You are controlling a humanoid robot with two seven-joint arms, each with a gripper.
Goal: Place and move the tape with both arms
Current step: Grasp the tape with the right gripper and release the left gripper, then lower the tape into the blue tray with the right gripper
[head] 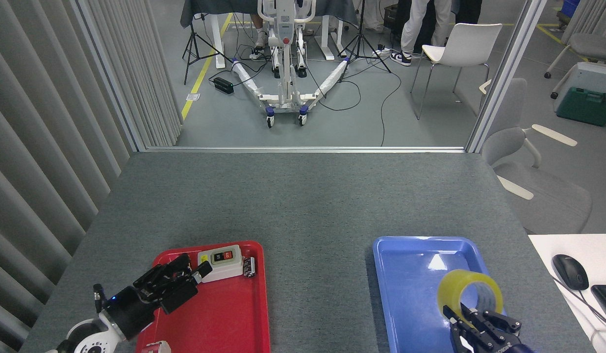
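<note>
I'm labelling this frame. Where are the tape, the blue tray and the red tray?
tape (452,289): head view, on the roll's yellow outer band, left side.
blue tray (406,284): head view, on its bare floor, left of the roll.
red tray (224,314): head view, on its bare floor.
</note>
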